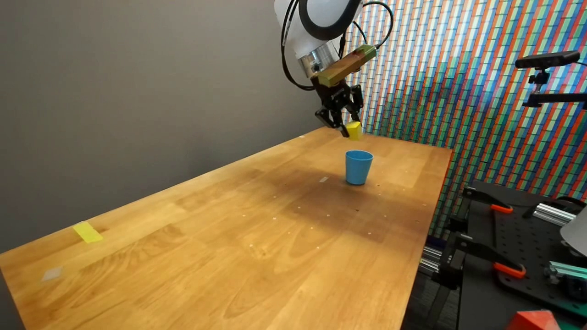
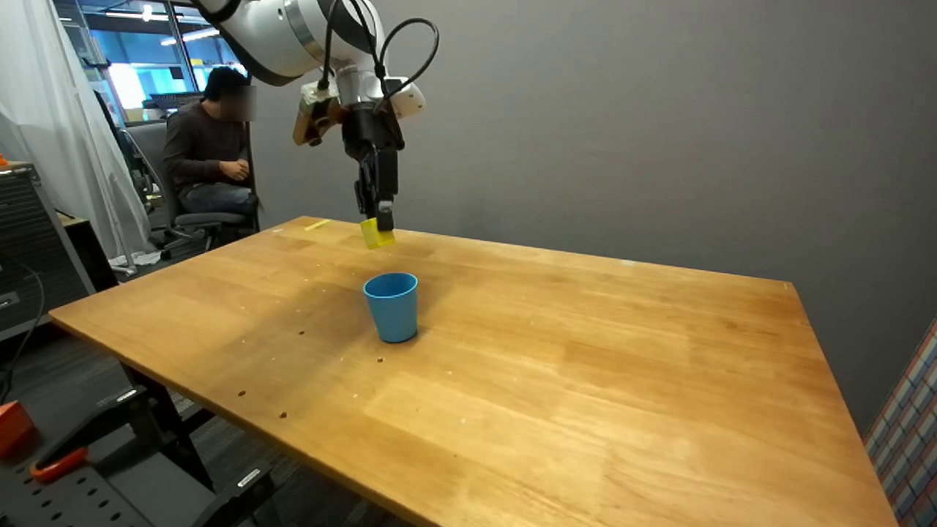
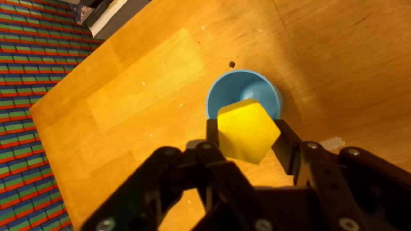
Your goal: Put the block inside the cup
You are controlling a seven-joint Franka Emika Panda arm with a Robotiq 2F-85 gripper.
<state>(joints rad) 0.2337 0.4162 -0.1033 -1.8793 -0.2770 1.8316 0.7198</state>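
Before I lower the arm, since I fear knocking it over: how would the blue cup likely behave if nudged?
The blue cup looks thin-walled, so it is probably light and easily shifted. It stands on a base narrower than its mouth, so a push near the top might tip it. Being round, it would likely roll if toppled.

A: Have we room beneath the end effector?
B: We do: in both exterior views open air parts the gripped yellow block from the upright blue cup, its mouth open upward
A: And what bars us sideways?
B: Low over the counter, the cup; along one edge, the grey wall
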